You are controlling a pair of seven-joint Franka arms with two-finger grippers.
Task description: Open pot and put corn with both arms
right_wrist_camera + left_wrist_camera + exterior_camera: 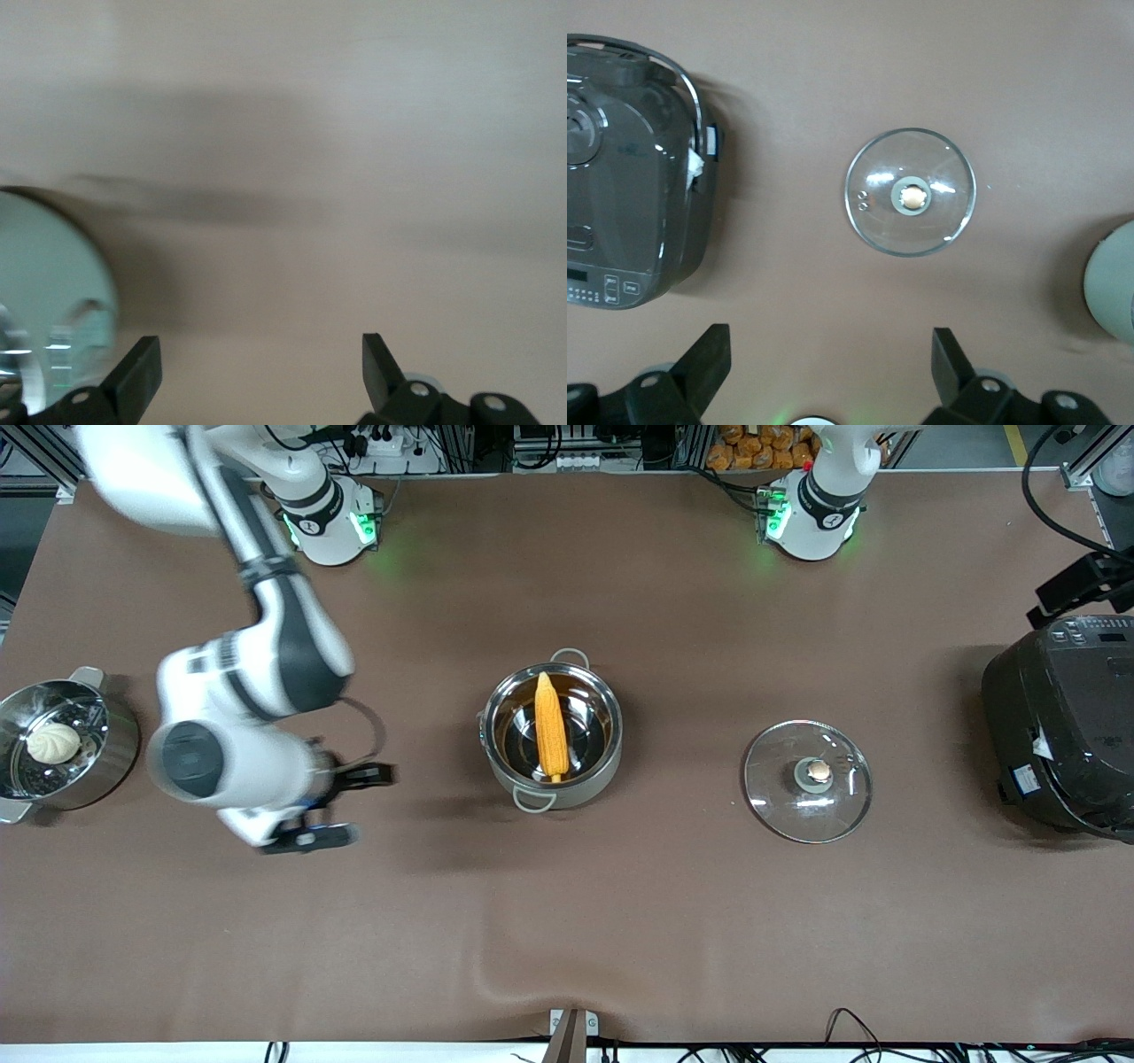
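The steel pot [551, 735] stands uncovered in the middle of the table, and its edge also shows in the left wrist view [1111, 283]. The yellow corn [551, 726] lies inside it, tip toward the robots' bases. The glass lid [807, 781] lies flat on the cloth beside the pot, toward the left arm's end, knob up. My right gripper [370, 804] hangs open and empty over the cloth between the steamer pot and the pot. The left gripper [830, 341] shows at the right edge of the front view; its wrist view shows it open, high above the lid [911, 192].
A steel steamer pot [106, 757] with a white bun [53, 742] stands at the right arm's end. The big black cooker [1063, 726] stands at the left arm's end, beside the lid. A blurred shiny steel rim [53, 301] shows in the right wrist view.
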